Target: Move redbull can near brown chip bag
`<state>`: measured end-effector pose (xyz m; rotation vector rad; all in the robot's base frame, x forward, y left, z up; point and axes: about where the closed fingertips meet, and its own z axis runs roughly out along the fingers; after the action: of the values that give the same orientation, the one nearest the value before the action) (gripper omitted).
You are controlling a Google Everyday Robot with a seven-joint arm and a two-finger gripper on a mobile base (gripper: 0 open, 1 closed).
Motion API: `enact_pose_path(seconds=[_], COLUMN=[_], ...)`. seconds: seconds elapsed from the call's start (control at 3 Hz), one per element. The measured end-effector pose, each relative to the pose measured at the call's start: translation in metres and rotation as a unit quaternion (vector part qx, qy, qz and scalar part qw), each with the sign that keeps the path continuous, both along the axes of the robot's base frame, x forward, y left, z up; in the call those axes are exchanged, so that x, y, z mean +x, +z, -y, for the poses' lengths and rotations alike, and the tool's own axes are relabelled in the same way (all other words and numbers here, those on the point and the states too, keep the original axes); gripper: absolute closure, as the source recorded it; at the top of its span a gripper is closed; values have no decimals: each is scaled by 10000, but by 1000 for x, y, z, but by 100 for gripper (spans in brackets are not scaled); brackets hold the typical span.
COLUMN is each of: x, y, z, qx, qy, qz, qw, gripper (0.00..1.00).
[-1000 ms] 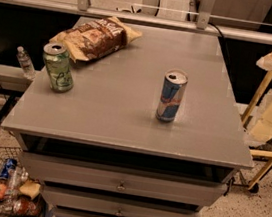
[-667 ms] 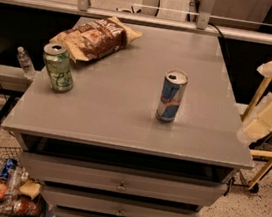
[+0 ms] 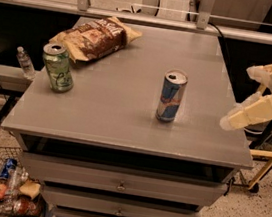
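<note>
The tall slim blue-and-silver redbull can (image 3: 171, 96) stands right of centre on the grey metal cabinet top (image 3: 113, 125); the crinkled brown chip bag (image 3: 96, 37) lies at its far left corner; the wider green can (image 3: 58, 67) stands just before the bag; the pale two-finger gripper (image 3: 237, 97) hangs beyond the right edge, apart from the redbull can.

The single camera sits raised in front of the grey drawer cabinet (image 3: 114, 122) and looks down at a slant toward its far edge, so the top fills the middle of the view and the drawer fronts show below. It is near enough that the redbull can (image 3: 171, 96), brown chip bag (image 3: 93, 36) and green can (image 3: 58, 68) all fit. The gripper (image 3: 246, 98) comes in at the right edge, off the cabinet's right side.
</note>
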<state>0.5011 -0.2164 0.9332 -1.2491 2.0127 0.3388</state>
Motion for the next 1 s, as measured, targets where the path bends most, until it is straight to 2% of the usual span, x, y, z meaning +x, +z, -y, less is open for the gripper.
enact_pose_path(seconds=[0.33,1.0], x=[11,35], y=[-5,-14], z=[-17,-66], qx=[313,643], qy=[31,482], qz=[105,183], qw=[9994,9966], gripper=[0,0])
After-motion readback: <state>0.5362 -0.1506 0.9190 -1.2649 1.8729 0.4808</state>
